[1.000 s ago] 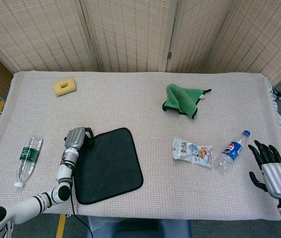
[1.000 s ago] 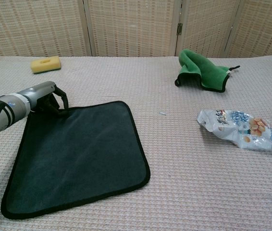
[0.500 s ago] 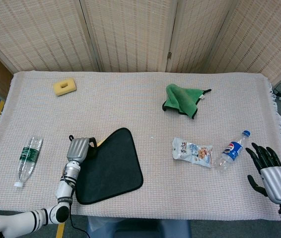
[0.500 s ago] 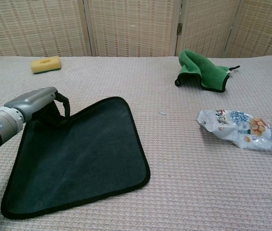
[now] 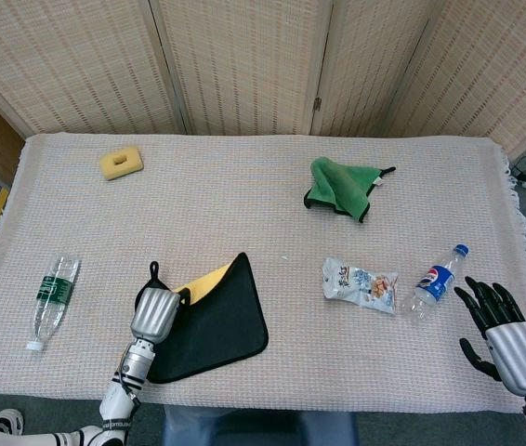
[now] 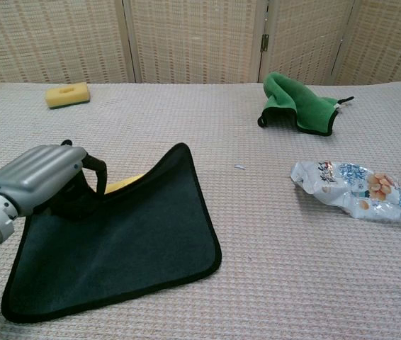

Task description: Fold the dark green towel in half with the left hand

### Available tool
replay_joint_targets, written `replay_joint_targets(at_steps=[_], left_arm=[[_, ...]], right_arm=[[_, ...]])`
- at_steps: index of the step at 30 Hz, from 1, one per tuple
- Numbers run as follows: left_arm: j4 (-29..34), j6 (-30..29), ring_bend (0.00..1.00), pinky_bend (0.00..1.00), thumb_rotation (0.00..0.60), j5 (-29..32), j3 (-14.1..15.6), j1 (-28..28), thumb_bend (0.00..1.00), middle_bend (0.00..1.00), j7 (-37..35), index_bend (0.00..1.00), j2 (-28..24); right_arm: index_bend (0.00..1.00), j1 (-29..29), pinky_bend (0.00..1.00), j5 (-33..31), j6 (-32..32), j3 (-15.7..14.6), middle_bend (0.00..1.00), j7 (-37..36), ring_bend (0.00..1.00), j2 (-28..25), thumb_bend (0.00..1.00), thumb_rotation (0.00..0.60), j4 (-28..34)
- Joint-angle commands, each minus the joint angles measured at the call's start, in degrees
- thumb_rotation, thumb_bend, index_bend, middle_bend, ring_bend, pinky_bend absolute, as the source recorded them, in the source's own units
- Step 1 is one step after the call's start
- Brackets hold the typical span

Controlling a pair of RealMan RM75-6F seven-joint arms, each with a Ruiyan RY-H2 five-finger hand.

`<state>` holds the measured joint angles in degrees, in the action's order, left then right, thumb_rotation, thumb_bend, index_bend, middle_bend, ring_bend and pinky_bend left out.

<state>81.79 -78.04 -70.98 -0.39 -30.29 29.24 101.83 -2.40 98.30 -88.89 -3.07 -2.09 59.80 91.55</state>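
The dark green towel [image 5: 221, 316] [image 6: 137, 234] lies near the table's front edge, left of centre. My left hand [image 5: 156, 314] [image 6: 41, 177] grips its far left corner and holds it lifted off the table, so the towel's yellow underside [image 5: 205, 280] [image 6: 122, 184] shows. The near part of the towel lies flat. My right hand [image 5: 505, 334] hovers at the table's right front edge, fingers spread and holding nothing; the chest view does not show it.
A crumpled bright green cloth [image 5: 342, 186] [image 6: 296, 103] lies at the back right. A snack bag [image 5: 361, 283] [image 6: 353, 188] and a Pepsi bottle [image 5: 435, 282] lie right of the towel. A yellow sponge [image 5: 121, 163] [image 6: 66, 93] sits back left; a water bottle [image 5: 54, 295] lies at left.
My left hand has pulled the towel's far left corner up and toward the front edge. The corner now stands off the table and the yellow underside shows. The right hand has barely moved.
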Motion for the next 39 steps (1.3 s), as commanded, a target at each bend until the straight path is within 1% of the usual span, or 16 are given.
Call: replay_joint_targets(at_steps=[1, 11, 19, 28, 34, 36, 39], left_arm=[[1.51, -1.22, 1.0, 1.0, 0.6, -1.26, 1.14, 1.62, 0.5, 1.0, 1.68, 0.64, 0.38], [2.98, -4.3, 1.0, 1.0, 0.6, -6.55, 3.89, 5.36, 0.5, 1.0, 4.11, 0.64, 0.79], [3.61, -6.14, 1.0, 1.0, 0.6, -10.82, 6.12, 8.42, 0.5, 1.0, 4.57, 0.64, 0.72], [4.78, -7.12, 1.0, 1.0, 0.6, -13.65, 6.89, 11.19, 0.5, 1.0, 4.45, 0.64, -0.05], [5.98, -6.71, 1.0, 1.0, 0.6, -13.9, 6.42, 12.57, 0.5, 1.0, 4.52, 0.64, -0.35], [6.54, -6.63, 1.0, 1.0, 0.6, -14.02, 6.32, 12.97, 0.5, 1.0, 4.59, 0.64, -0.34], [6.9, -6.45, 1.0, 1.0, 0.6, -14.31, 6.25, 13.6, 0.5, 1.0, 4.88, 0.64, -0.1]], right_arm=[[0.0, 0.37, 0.0, 0.67, -0.89, -0.24, 0.0, -0.62, 0.0, -0.22, 0.46, 0.6, -0.17], [0.0, 1.13, 0.0, 2.69, -2.74, -0.94, 0.0, -1.46, 0.0, -0.47, 0.46, 0.6, -0.55], [0.0, 1.55, 0.0, 3.69, -3.45, -1.32, 0.0, -1.31, 0.0, -0.3, 0.46, 0.6, -0.78], [0.0, 1.63, 0.0, 4.38, -3.65, -1.5, 0.0, -1.21, 0.0, -0.18, 0.46, 0.6, -0.92], [0.0, 2.04, 0.0, 4.79, -4.71, -1.46, 0.0, -1.24, 0.0, -0.37, 0.46, 0.6, -0.96], [0.0, 2.11, 0.0, 4.93, -5.22, -1.48, 0.0, -2.34, 0.0, -0.86, 0.46, 0.6, -0.99], [0.0, 1.96, 0.0, 5.37, -6.09, -1.86, 0.0, -7.36, 0.0, -2.63, 0.46, 0.6, -1.2]])
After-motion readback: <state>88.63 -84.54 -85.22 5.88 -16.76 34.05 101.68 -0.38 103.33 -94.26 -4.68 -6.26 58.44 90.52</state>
